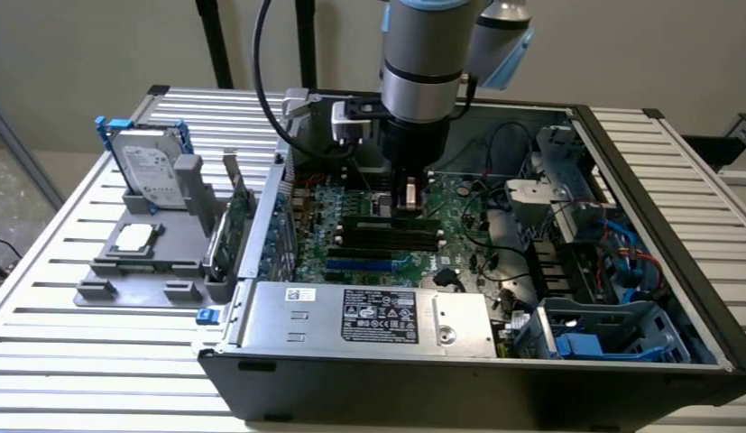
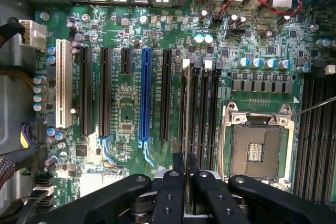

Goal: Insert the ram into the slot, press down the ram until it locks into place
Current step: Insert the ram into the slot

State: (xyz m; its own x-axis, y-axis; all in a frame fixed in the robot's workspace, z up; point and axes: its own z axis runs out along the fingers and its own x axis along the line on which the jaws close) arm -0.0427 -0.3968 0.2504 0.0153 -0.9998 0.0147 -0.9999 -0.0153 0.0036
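Your claw is closed down almost all the way. Its two black fingers stand parallel with only a thin gap between them, and in that gap they pinch the ram. In the wrist view you see the ram edge-on, as one thin pale line running straight out from the fingertips. It lies along the slot, the outermost of the group of memory sockets. You cannot tell from these views whether the ram is seated in the slot or just above it.

There are four of these long black sockets, side by side and parallel, all just ahead of the fingertips. On the ram's open side you have one shorter black socket, then one blue socket a little farther off. One white socket sits well apart from the claw, near the board's edge. On the other side of the four sockets, near the claw, is one square silver processor socket.

In the exterior view the claw hangs down from the arm into the open computer case. One silver power supply box lies near it, inside the case. Outside the case, well apart from the claw on the exterior view's left, the slatted bench carries one grey stand. On that stand are one hard drive and one green card standing upright.
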